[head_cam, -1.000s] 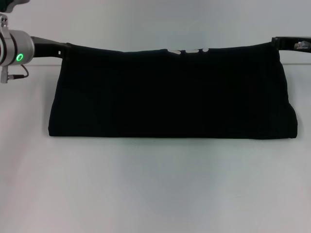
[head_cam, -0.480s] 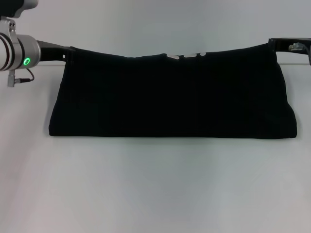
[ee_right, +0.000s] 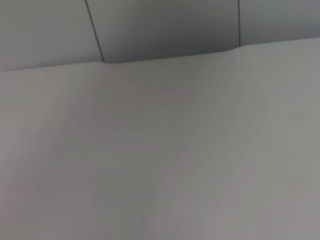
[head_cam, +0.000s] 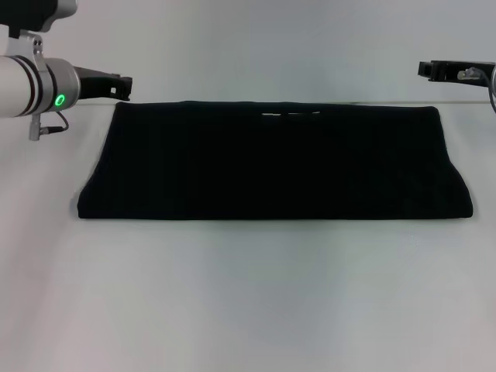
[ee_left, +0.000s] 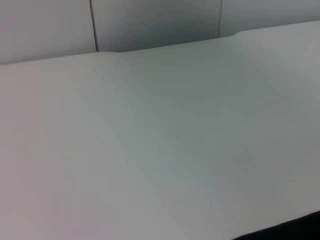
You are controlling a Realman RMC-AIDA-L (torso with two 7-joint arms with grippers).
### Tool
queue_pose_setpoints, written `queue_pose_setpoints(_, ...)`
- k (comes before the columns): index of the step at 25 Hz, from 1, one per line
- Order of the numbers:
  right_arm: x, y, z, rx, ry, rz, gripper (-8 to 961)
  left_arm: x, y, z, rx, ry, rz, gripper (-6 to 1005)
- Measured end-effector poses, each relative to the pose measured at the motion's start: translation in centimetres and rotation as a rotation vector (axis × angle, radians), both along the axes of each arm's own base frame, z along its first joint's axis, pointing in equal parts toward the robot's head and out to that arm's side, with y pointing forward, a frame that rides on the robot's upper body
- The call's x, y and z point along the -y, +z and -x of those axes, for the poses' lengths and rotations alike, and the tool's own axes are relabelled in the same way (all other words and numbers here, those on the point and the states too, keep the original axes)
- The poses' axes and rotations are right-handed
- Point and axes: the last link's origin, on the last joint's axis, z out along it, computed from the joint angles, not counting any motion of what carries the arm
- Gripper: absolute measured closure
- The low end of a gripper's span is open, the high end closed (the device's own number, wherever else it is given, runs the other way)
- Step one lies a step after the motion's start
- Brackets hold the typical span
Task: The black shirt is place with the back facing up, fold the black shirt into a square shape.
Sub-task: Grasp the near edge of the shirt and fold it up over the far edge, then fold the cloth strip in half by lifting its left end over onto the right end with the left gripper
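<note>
We see no containers here, only the black shirt [head_cam: 275,161] lying flat on the white table [head_cam: 248,294]. It is folded into a wide band running across the table, wider along its near edge than along its far edge. A few small pale marks sit near the middle of its far edge; we cannot tell what they are.

The left gripper [head_cam: 124,85] sits just past the shirt's far left corner, close to it but apart from the cloth, holding nothing. Its silver wrist with a green light reaches in from the left edge of the head view. We cannot tell whether its fingers are apart or together.

The right gripper [head_cam: 425,69] hangs off the far right corner, apart from the shirt, also holding nothing. Its fingers are too small and dark for us to read.

The left wrist view shows bare table and a dark sliver of shirt at one corner [ee_left: 295,229]. The right wrist view shows only table and wall.
</note>
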Motion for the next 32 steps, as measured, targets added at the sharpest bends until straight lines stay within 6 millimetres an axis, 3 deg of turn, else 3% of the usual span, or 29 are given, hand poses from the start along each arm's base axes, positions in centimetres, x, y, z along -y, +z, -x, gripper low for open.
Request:
queue_pose_setpoints(5,0.1,0.2,-0.5,-0.005,-0.018,-0.029,732,-0.1,0.0,0.7,-0.034,0.015,-0.045,767)
queue_pose_setpoints(9,0.3,0.2,-0.6,-0.014,-0.012,-0.012,536,0.1,0.2,1.0,-0.033,0.017,-0.045,610)
queue_pose_setpoints(18,2.3,1.3,-0.4,-0.178,0.071,0.083,205,3.1,0.5,0.3,0.090,-0.010,0.135,376)
queue_pose_setpoints(23,4.1,2.3,-1.7,-0.227,0.071,0.159,206,5.1,1.3,0.3,0.199,0.057,0.232,145)
queue_pose_setpoints(32,8.4,3.6,-4.3,-0.282,0.090,0.294,207,8.3,2.4,3.8,0.231,0.213,0.268,75)
